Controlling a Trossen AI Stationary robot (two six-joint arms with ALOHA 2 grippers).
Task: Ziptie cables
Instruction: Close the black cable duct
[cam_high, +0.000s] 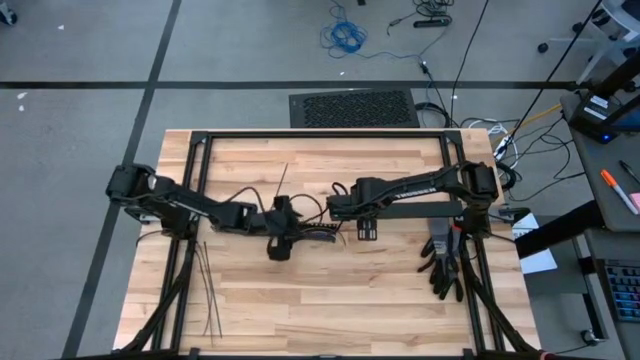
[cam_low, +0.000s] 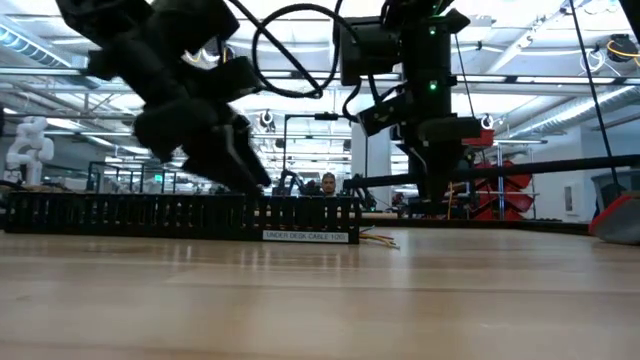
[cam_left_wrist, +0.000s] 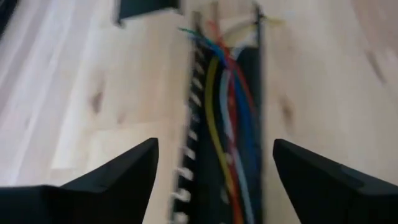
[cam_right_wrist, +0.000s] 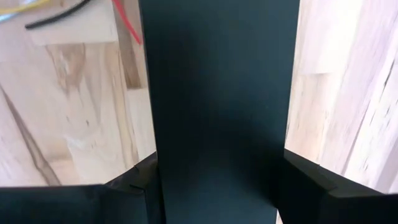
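Observation:
A long black slotted duct lies on the table, running left to right. The cables, red, blue, yellow and white, lie along its inside, and their ends stick out past its right end. My left gripper hangs open just above the duct, one finger on either side, touching nothing. My right gripper points steeply down near the duct's right end and is shut on a smooth flat black panel. Several zipties lie flat on the table's near left. My right gripper has the flat black panel between its two fingers, and the panel's two long edges fill the whole gap. The fingers come from above, pointing steeply down, and the panel runs on past their tips. I cannot tell whether it is part of the duct.
Black gloves lie at the table's near right. One more thin dark strip lies just beyond the left gripper. A black frame runs around the table's edges. Bare wood shows along the near middle.

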